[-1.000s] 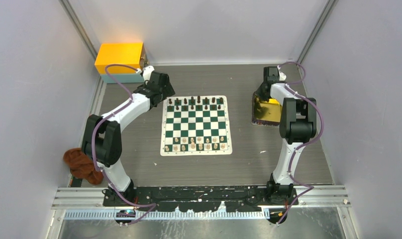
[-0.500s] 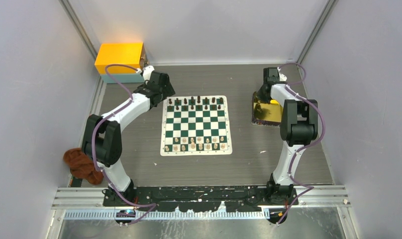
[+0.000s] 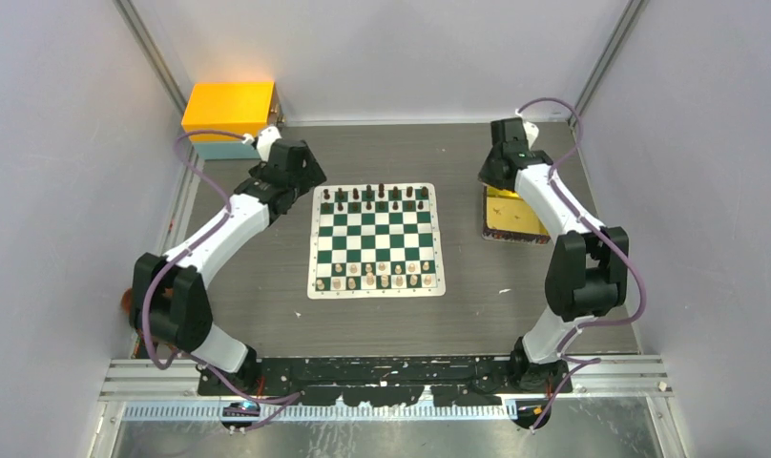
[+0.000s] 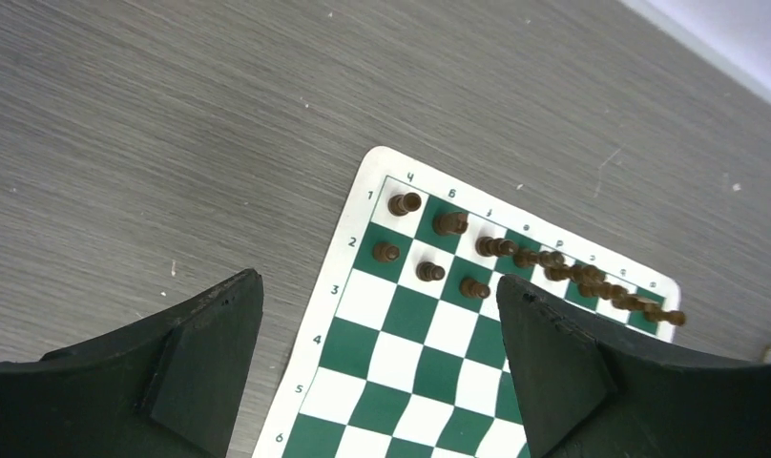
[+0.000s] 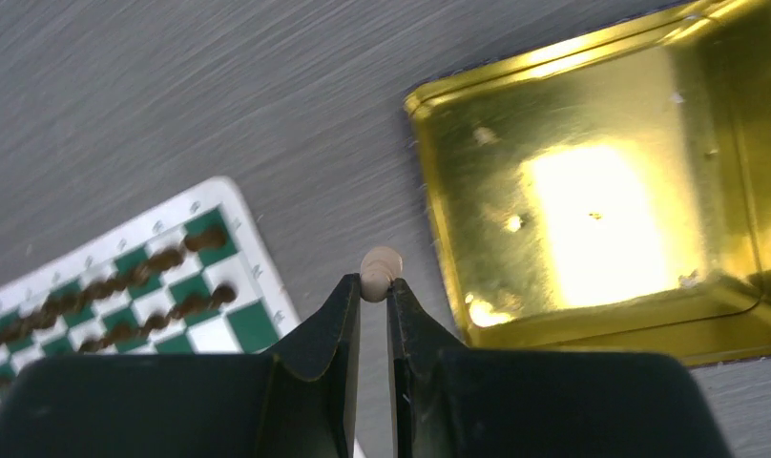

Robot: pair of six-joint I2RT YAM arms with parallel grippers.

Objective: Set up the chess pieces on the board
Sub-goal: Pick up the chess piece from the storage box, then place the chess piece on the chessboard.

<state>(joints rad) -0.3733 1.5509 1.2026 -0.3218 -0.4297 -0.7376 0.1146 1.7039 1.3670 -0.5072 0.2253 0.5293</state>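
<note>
The right fingers (image 5: 336, 329) pinch a pale chess piece (image 5: 380, 265) over the bench (image 5: 172, 95), between the board (image 5: 251, 326) and gold tray (image 5: 477, 210); the left fingers (image 4: 196, 353) gape wide, empty, above the board's corner near the dark pieces (image 4: 448, 223).

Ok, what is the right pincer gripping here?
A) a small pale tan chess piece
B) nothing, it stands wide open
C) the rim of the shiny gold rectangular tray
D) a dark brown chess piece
A: in the right wrist view the right pincer is shut on a small pale tan chess piece, between the green-and-white checked board and the shiny gold rectangular tray.
</note>
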